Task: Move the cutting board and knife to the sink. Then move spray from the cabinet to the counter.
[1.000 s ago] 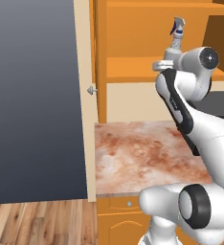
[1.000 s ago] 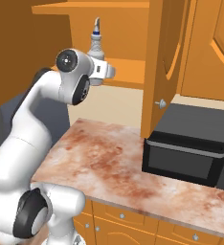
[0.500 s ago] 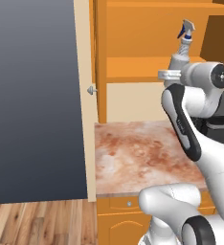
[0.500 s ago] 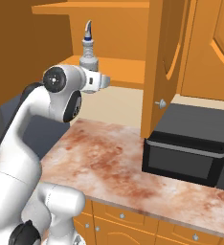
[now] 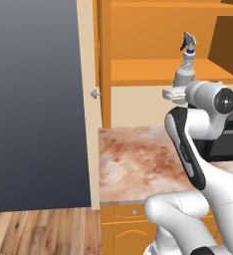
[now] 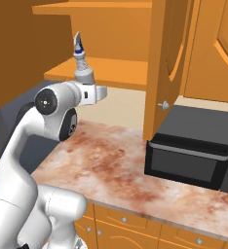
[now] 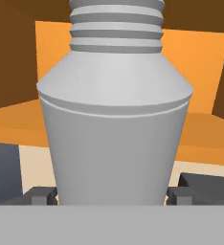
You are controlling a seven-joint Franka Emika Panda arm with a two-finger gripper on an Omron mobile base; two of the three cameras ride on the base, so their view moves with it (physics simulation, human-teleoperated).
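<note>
Spray: the spray [image 7: 115,119] stands upright between the two finger tips of the gripper [image 7: 113,195], its grey body close to the hand camera. In the left base view the spray [image 5: 185,64] rises above the hand at shelf height; in the right base view [image 6: 82,61] its blue-tipped nozzle shows over the wrist.
Gripper: the jaws stand wide, one dark tip at each side of the bottle's lower body, seemingly touching it. It looks like a grip on the spray, taken low on the bottle.
Cabinet: the cabinet [image 5: 153,45] is open, its inner shelf [image 6: 117,69] lying behind the bottle. An open door [image 6: 165,68] hangs just right of the arm in the right base view.
Counter: the counter [image 5: 138,164] lies below, with bare marbled stone in front of the microwave [image 6: 191,153].
Risk, tilt: held low, the tall bottle may tip in the jaws if the arm swings fast.
Risk, slip: a round smooth body could slide down if the squeeze is light.
Risk, collision: on the way down, the nozzle or the elbow might clip the shelf edge, the door or the microwave.
Risk, placing: released while leaning, the spray would likely topple on the counter.
</note>
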